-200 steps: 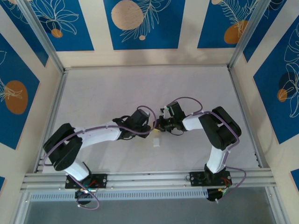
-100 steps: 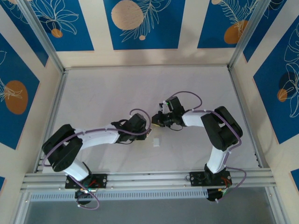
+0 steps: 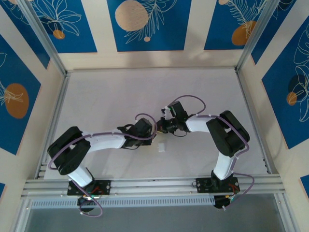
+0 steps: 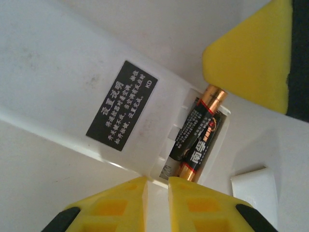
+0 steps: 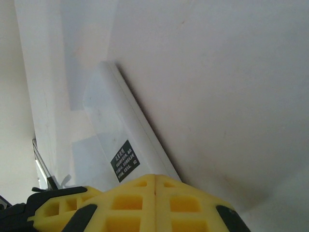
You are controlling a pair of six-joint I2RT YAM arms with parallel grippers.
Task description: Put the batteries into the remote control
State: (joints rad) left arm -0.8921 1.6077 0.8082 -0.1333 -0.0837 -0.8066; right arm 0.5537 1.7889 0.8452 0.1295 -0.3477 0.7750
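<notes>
The remote control (image 4: 72, 82) is a white handset lying back up, with a black label and its battery compartment open. Two batteries (image 4: 198, 140), dark with gold ends, lie side by side in that compartment. My left gripper (image 4: 157, 181) sits right at the compartment end of the remote, its yellow jaws a narrow gap apart with nothing between them. My right gripper (image 5: 155, 176) is shut, and one of its yellow fingers (image 4: 251, 58) rests against the gold tip of one battery. In the top view both grippers, left (image 3: 152, 133) and right (image 3: 162, 125), meet at mid-table.
A small loose white piece (image 4: 253, 186) (image 3: 161, 147) lies on the table beside the compartment end, also visible just below the grippers. The white table (image 3: 120, 92) is walled by patterned panels and aluminium rails.
The left jaws have drawn closer together and the left wrist has shifted slightly down. The right gripper has moved a little left and up. The loose white piece has stayed put.
</notes>
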